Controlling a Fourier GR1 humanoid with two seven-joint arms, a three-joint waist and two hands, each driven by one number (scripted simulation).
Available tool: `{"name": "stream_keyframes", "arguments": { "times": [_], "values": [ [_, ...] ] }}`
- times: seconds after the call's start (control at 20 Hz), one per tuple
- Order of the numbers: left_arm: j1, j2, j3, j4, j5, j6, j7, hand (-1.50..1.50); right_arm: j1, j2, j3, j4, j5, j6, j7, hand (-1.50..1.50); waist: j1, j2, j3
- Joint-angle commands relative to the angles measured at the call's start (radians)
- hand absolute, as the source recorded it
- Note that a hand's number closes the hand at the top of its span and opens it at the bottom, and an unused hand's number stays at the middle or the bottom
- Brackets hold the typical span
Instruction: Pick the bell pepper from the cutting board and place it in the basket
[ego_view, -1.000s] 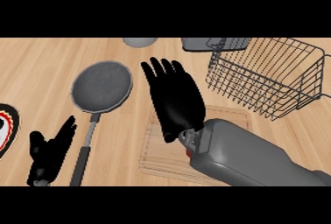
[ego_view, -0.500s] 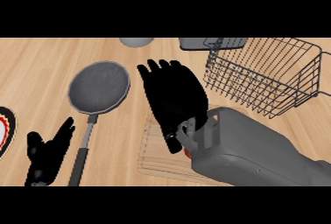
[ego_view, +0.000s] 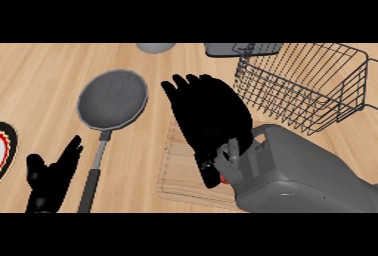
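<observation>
My right hand (ego_view: 210, 120) hangs palm down over the wooden cutting board (ego_view: 177, 172), fingers straight and spread, pointing away from me. It hides most of the board. Only a small red patch, likely the bell pepper (ego_view: 224, 178), shows under the wrist beside the grey forearm. I cannot see whether the hand touches it. The wire basket (ego_view: 310, 85) stands at the back right, just right of the fingertips, with nothing visible inside. My left hand (ego_view: 52, 177) rests open at the lower left.
A grey frying pan (ego_view: 112, 100) lies left of the board, its handle (ego_view: 94, 175) running toward me beside my left hand. A red-rimmed plate (ego_view: 4, 150) sits at the left edge. A grey bowl (ego_view: 155, 47) and a grey object (ego_view: 244, 48) stand at the back.
My right hand and forearm have shifted slightly toward me and lower over the cutting board, uncovering a little more of its left part. The left hand has barely moved.
</observation>
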Motion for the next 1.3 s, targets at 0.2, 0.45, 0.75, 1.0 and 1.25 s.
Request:
{"name": "stream_keyframes", "arguments": {
  "times": [0.2,0.45,0.75,1.0,1.25],
  "values": [
    [0.034,-0.012,-0.02,0.044,0.011,-0.032,0.052,0.0,0.088,0.014,0.06,-0.094,0.006,0.021,0.261,-1.5,0.019,0.02,-0.009],
    [0.018,-0.013,-0.029,0.038,-0.013,-0.021,0.081,0.0,0.134,0.043,0.105,-0.107,0.07,-0.007,0.277,-1.5,0.032,0.024,-0.009],
    [0.033,-0.041,-0.041,0.046,-0.04,-0.01,0.049,0.0,0.239,-0.046,0.109,-0.111,0.11,0.019,0.212,-1.5,0.032,0.027,-0.008],
    [-0.007,-0.05,-0.015,0.086,-0.019,-0.04,0.058,0.0,0.311,-0.007,0.164,-0.108,0.199,-0.015,0.201,-1.5,0.032,0.03,-0.009],
    [0.001,-0.059,-0.011,0.079,-0.037,-0.038,0.048,0.0,0.389,-0.063,0.114,-0.145,0.246,-0.005,0.099,-1.5,0.037,0.031,-0.008]
  ]
}}
